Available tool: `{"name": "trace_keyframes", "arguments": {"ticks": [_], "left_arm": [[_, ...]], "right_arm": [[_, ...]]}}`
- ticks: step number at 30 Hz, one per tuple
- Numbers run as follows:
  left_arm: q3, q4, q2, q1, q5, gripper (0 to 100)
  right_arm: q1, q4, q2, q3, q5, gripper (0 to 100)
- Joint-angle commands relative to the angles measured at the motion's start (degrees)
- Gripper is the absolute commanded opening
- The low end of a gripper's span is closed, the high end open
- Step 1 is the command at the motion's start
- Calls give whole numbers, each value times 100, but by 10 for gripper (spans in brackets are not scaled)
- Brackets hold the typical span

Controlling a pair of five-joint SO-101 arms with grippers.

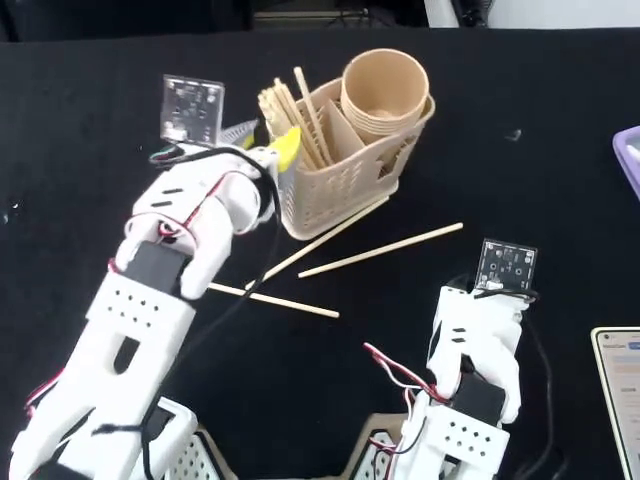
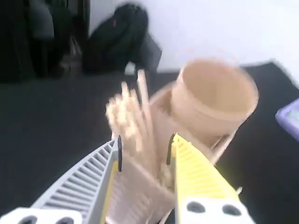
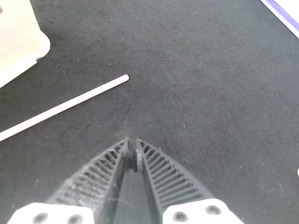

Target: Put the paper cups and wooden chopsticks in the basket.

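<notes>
Right tool (image 3: pixel 132 144) rests closed by the desk's (image 1: pixel 80 80) near edge; left tool (image 2: pixel 144 149) hangs open at the chopstick bundle (image 1: pixel 290 110) in the basket (image 1: pixel 345 185), cups (image 1: pixel 385 92) stacked inside, so three loose chopsticks (image 1: pixel 382 250) mid-desk likely need grasping next.

Surroundings: black tabletop, edge clutter, room behind.
Tabletop (image 1: pixel 520 60) covered in black cloth; a small pale speck (image 1: pixel 512 133) lies on it near the far right. Purple container (image 1: pixel 628 155) cut off at the right edge. White-framed screen device (image 1: pixel 618 395) at the near right edge, display lit. Dark bag (image 2: pixel 124 35) slumped against a white wall (image 2: pixel 224 23) beyond the tabletop.
</notes>
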Motion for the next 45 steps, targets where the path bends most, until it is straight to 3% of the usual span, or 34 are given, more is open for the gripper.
{"name": "trace_keyframes", "arguments": {"ticks": [1,5,9,15,17,25,34,45], "left_arm": [[-532,-70,-431,-31,18,188],[-708,580,-712,-31,-229,188],[-1253,2171,-1081,171,-695,189],[-1262,4642,-1231,1314,-2541,189],[-778,4905,-1090,1578,-2998,189],[1095,3701,273,1121,-3921,220],[1165,1855,2259,593,-4229,220],[-22,1705,4070,382,-4589,220]], "right_arm": [[-70,-123,-48,4,35,12],[-70,-123,-48,4,35,12],[-70,-123,-48,4,35,12],[-70,-141,-48,4,35,12],[-70,-141,-48,4,35,12],[-70,-141,-48,4,35,12],[-70,-141,-48,4,35,12],[-70,-141,-48,4,35,12]]}}
